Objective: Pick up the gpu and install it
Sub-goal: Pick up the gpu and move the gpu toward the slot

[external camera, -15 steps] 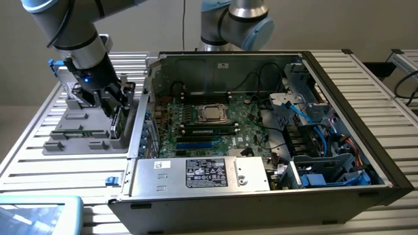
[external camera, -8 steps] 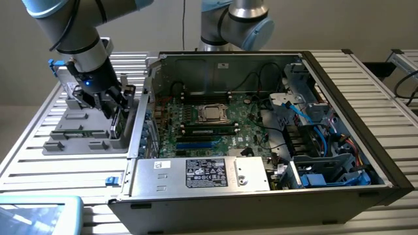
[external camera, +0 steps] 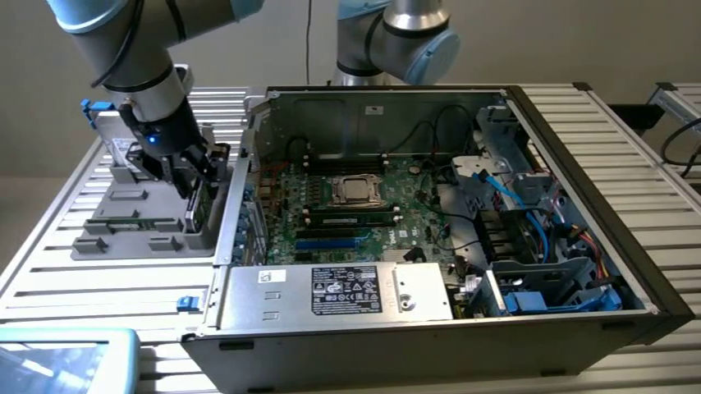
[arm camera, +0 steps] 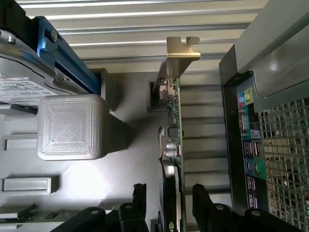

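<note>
**Robot arm poised over graphics card beside open PC.** A slatted aluminium counter (external camera: 613,123) carries a black desktop computer case (external camera: 438,361), which lies on its side with the panel off. Its green motherboard (external camera: 328,222) and silver, label-bearing power supply (external camera: 340,291) are exposed. To the exterior view's left of the case, a grey-and-blue robot arm (external camera: 143,74) reaches down over a grey moulded parts tray (external camera: 121,226). A silver hard drive with a white label (arm camera: 24,89), clipped in a blue bracket, sits at the far end of the tray. In the wrist view a textured grey square block (arm camera: 70,128) stands just beside it.

The gpu (arm camera: 176,140), a flat green circuit board with a black cooler on one face and a silver metal end bracket, stands on edge in the tray. It is on the side nearest the case, with the case's rear port panel (arm camera: 248,145) just beside it. The black claw (arm camera: 169,195) hangs directly over the card with its jaws spread wide and has hold of nothing. One finger (arm camera: 138,203) sits on the cooler side and the other on the bare-board side, away from the bracket end. The card runs between them with a gap showing on each side. How high the fingertips are against the card's upper edge cannot be told.
</note>
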Tool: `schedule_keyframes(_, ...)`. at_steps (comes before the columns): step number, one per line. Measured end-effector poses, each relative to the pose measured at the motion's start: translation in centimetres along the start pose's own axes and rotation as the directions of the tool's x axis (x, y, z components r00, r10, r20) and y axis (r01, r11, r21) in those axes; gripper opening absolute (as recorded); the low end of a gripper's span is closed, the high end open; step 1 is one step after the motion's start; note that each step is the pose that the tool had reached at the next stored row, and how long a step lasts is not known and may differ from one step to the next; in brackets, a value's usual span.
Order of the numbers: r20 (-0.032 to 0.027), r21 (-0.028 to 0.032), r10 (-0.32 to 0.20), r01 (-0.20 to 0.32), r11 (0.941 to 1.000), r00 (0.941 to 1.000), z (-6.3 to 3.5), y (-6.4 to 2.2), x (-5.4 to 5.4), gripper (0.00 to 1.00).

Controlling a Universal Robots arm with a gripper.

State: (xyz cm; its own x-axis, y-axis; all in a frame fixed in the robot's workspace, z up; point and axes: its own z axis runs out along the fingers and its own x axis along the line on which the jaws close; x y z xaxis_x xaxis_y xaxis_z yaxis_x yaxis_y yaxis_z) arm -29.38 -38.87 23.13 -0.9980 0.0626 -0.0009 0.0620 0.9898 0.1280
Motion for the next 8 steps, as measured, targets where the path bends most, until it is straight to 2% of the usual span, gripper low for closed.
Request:
schedule_keyframes(1,-0.002,0.0027,0.0,0.0,1.0,1.0,0.02,0.06,0.01,0.52)
schedule_keyframes(2,-0.0031,0.0079,0.0,0.0,1.0,1.0,0.03,0.1,0.01,0.52)
schedule_keyframes(5,-0.0014,0.0353,0.0,0.0,0.9994,1.0,0.07,0.27,0.02,0.52)
schedule_keyframes(8,-0.0014,0.0372,0.0,0.0,0.9993,1.0,0.13,0.42,0.01,0.52)
